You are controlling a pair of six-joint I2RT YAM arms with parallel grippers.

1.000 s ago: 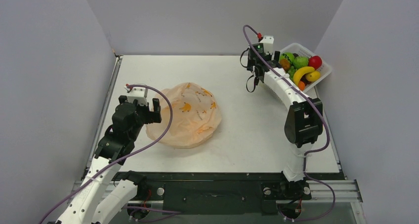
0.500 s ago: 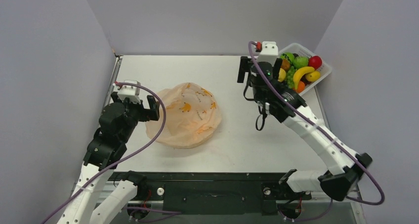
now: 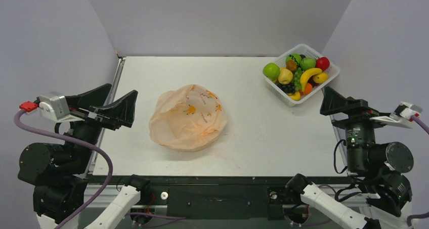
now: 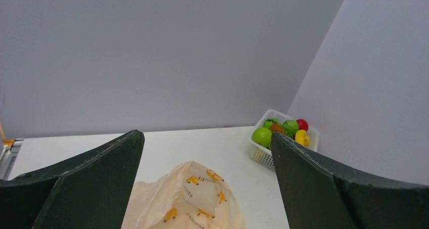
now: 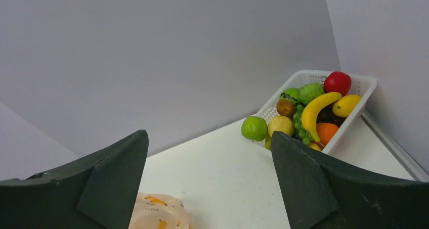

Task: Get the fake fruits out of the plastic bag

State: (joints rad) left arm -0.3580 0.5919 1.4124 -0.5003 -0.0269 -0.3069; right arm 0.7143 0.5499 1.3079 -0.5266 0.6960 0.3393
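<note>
At the near left corner, our left pincer point(image 3: 112, 103) hangs above the edge of the counter point(image 3: 243, 118) with its two dark fingers spread wide and nothing between them. Across from it, at the near right edge, our right pincer point(image 3: 341, 103) is raised too; its wrist view shows its fingers wide apart and empty.

Between the left fingers we see the plastic bag point(image 4: 187, 203) lying below and ahead, well apart from the fingertips. From above, the plastic bag point(image 3: 188, 118) sits crumpled on the counter, left of the middle, peach-orange with small darker orange marks. We cannot tell whether anything is inside it.

Farther out, in the far right corner, a white basket point(image 3: 279, 89) holds the fruits. A green apple point(image 3: 271, 70) sits at its left end, a banana point(image 3: 309, 76) curves across the middle and a red apple point(image 3: 322, 63) lies at the far right end. The right wrist view shows the same pile, with the banana point(image 5: 316, 112) beside a cluster of green grapes point(image 5: 302, 128). Both pincers are well apart from the basket.
</note>
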